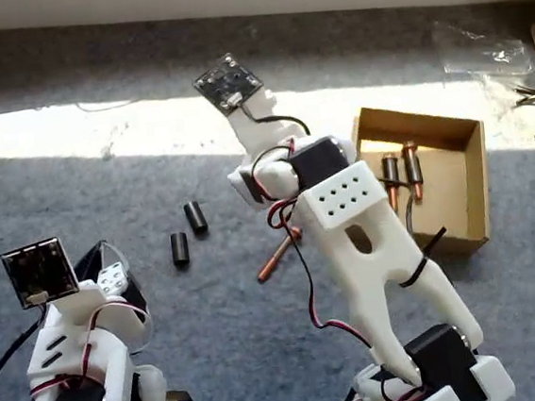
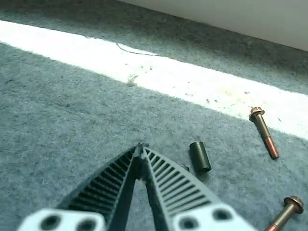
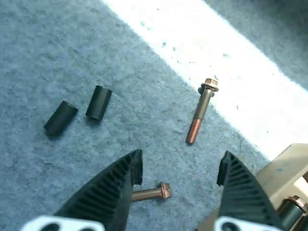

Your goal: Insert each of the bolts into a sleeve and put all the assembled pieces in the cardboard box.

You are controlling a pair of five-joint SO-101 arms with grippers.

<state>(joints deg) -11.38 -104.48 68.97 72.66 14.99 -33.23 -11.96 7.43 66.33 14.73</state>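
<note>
1. Right claw (image 3: 182,161) gapes apart above one loose bolt (image 3: 150,193).
2. Left claw (image 2: 140,150) is pressed together over the desk (image 2: 57,106).
3. Two sleeves (image 3: 98,102) lie side by side; two assembled pieces (image 1: 391,171) rest in the cardboard box (image 1: 420,126).

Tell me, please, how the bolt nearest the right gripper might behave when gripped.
The bolt looks metallic: probably stiff and heavy for its size. Its round shank lies flat on carpet, so it may roll, though the flanged head should limit that.
</note>
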